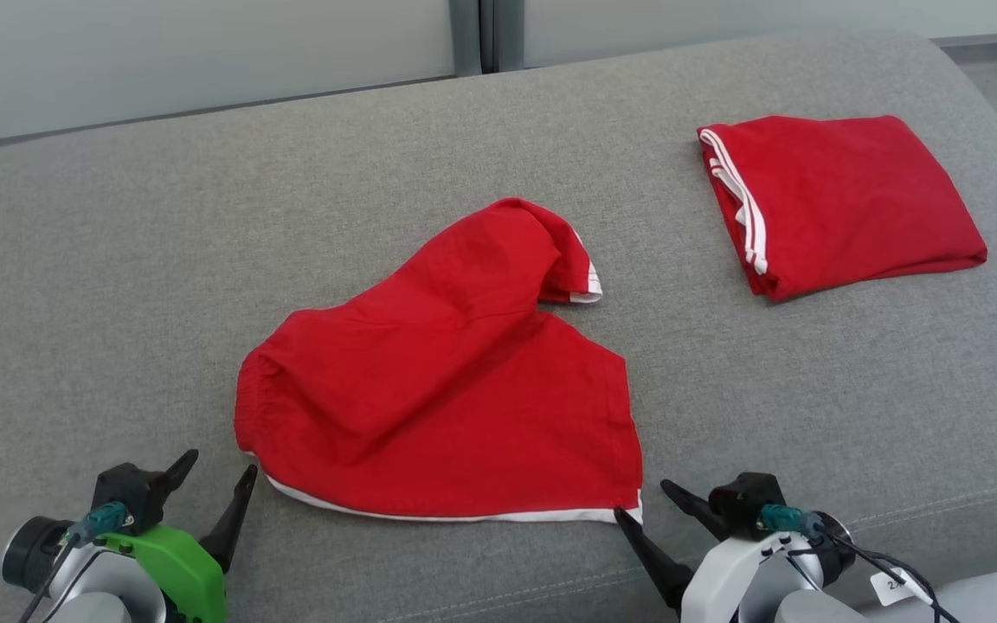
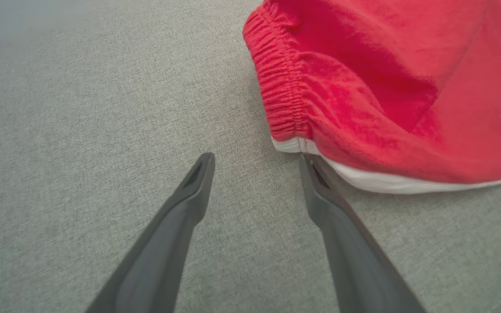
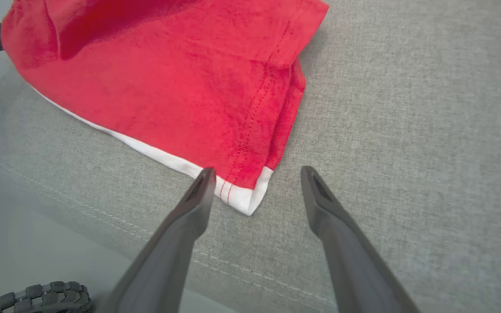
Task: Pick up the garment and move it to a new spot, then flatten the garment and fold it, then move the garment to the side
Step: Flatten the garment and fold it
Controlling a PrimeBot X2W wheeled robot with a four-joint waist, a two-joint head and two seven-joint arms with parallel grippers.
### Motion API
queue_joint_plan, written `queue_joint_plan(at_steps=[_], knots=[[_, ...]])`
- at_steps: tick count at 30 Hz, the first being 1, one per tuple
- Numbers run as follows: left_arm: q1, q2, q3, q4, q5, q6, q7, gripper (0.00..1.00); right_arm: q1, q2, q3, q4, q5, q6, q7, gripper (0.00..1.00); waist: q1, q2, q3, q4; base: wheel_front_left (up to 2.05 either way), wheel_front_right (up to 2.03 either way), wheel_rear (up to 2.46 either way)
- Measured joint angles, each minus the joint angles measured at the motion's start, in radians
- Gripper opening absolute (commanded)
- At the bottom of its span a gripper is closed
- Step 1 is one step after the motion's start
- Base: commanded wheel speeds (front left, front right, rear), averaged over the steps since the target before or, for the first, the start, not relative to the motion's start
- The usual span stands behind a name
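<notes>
— Red garments on the grey woven fabric cushion [image 1: 161, 260]: how many?
— Two. One pair of loose red cloth shorts with white trim [image 1: 438, 389] lies rumpled at the middle, one leg flopped over. One folded red garment with white stripes [image 1: 845, 203] sits well apart, at the far right.
— And the grippers?
— Two, both with jaws spread wide and empty. The left gripper [image 1: 220, 463] is just beside the shorts' gathered elastic waistband [image 2: 281, 87], at the near left corner. The right gripper [image 1: 644, 499] has the white hem corner [image 3: 246, 200] between its fingers at the near right; I cannot tell whether they touch it.
</notes>
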Motion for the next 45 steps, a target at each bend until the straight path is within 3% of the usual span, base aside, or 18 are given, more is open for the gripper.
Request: queue_joint_plan(at_steps=[17, 18, 19, 20, 21, 27, 45], knots=[[-0.145, 0.015, -0.199, 0.112, -0.083, 0.000, -0.035, 1.00, -0.101, 0.033, 0.142, 0.121, 0.074, 0.000, -0.051, 0.99, 0.0000, 0.0000, 0.039, -0.015, 0.00, 0.00, 0.00], [-0.153, 0.015, -0.208, 0.112, -0.094, 0.000, -0.037, 0.93, -0.106, 0.035, 0.147, 0.128, 0.079, 0.000, -0.055, 0.60, 0.0000, 0.0000, 0.039, -0.016, 0.00, 0.00, 0.00], [-0.161, 0.016, -0.219, 0.113, -0.095, 0.000, -0.042, 0.49, -0.112, 0.037, 0.152, 0.133, 0.079, 0.000, -0.057, 0.17, 0.0000, 0.0000, 0.040, -0.016, 0.00, 0.00, 0.00], [-0.167, 0.015, -0.229, 0.115, -0.097, 0.000, -0.043, 0.07, -0.118, 0.039, 0.155, 0.141, 0.079, 0.000, -0.060, 0.00, 0.0000, 0.0000, 0.041, -0.017, 0.00, 0.00, 0.00], [-0.172, 0.016, -0.240, 0.116, -0.099, 0.000, -0.043, 0.00, -0.122, 0.043, 0.158, 0.147, 0.079, 0.000, -0.065, 0.00, 0.0000, 0.0000, 0.042, -0.017, 0.00, 0.00, 0.00], [-0.188, 0.016, -0.261, 0.108, -0.103, 0.000, -0.046, 0.00, -0.137, 0.056, 0.167, 0.170, 0.078, -0.001, -0.080, 0.00, 0.0000, 0.0000, 0.043, -0.017, 0.00, 0.00, 0.00], [-0.006, 0.034, -0.080, -0.079, 0.032, 0.006, -0.048, 0.00, -0.072, -0.027, 0.025, -0.002, 0.074, 0.000, -0.086, 0.00, 0.0000, 0.0000, -0.021, 0.012, 0.00, 0.00, 0.00]])
